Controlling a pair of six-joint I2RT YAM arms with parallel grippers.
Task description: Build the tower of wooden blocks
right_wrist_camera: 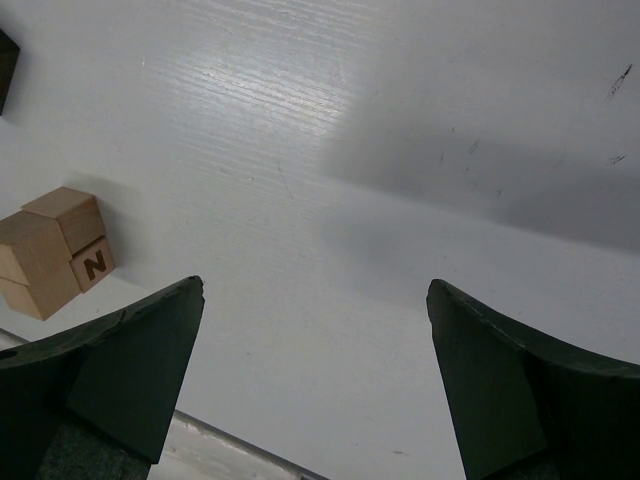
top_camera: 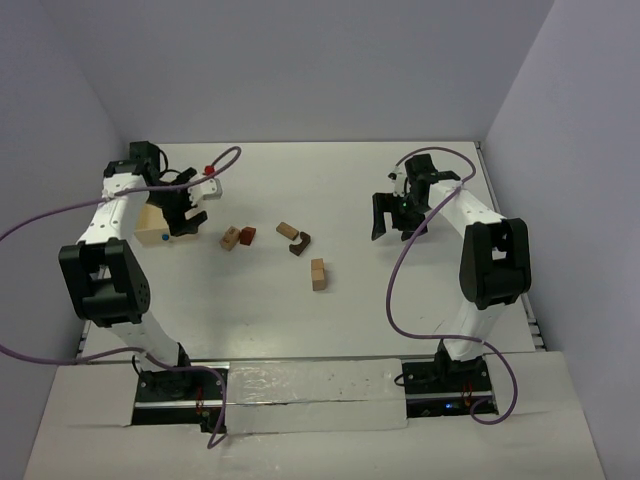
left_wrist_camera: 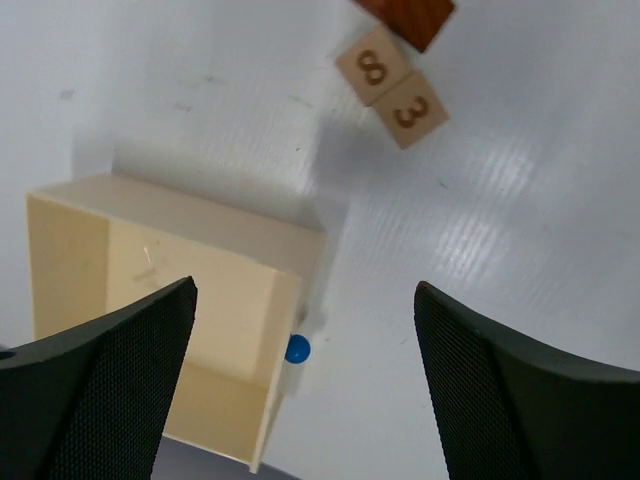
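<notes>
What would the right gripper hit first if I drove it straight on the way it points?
Probably just bare table. The right gripper is open with nothing between its fingers; the pale blocks sit off to the side.

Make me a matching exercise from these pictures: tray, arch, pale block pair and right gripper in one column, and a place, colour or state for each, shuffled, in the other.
Column one:
1 tray
2 arch
3 pale block pair
4 right gripper

Column two:
A dark brown
B jaws open, holding nothing
C by the left gripper
D lowest of the blocks in the top view

Pairs: 1-C, 2-A, 3-D, 4-B
</notes>
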